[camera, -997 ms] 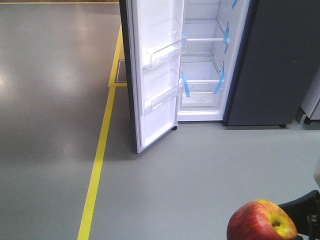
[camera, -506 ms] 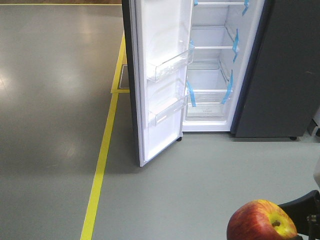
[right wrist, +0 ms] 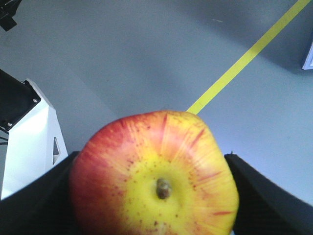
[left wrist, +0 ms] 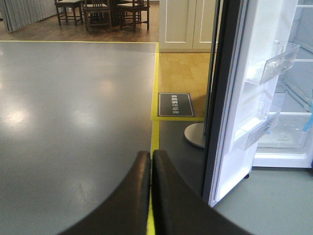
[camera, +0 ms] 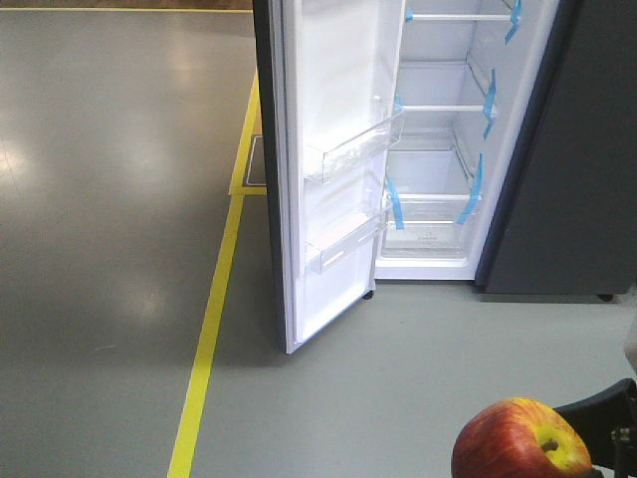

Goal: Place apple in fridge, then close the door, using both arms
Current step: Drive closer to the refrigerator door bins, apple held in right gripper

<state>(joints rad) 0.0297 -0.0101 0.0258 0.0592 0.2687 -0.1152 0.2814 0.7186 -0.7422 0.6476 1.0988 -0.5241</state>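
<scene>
The red-and-yellow apple sits at the bottom right of the front view, held between my right gripper's black fingers. In the right wrist view the apple fills the gap between the fingers, stem dimple toward the camera. The dark grey fridge stands ahead at upper right, its white lining, clear shelves and blue tape strips showing. Its door stands open to the left, white inner face with clear bins; it also shows in the left wrist view. My left gripper is shut and empty, above the floor.
A yellow floor line runs from the fridge's left side toward me. A small dark floor sign and a round metal base lie behind the door. Wooden chairs stand far back. A white part of the robot shows left.
The fridge and its door have grown larger and shifted right and down in the front view, so the base has rolled closer. The apple stays held in the same place.
</scene>
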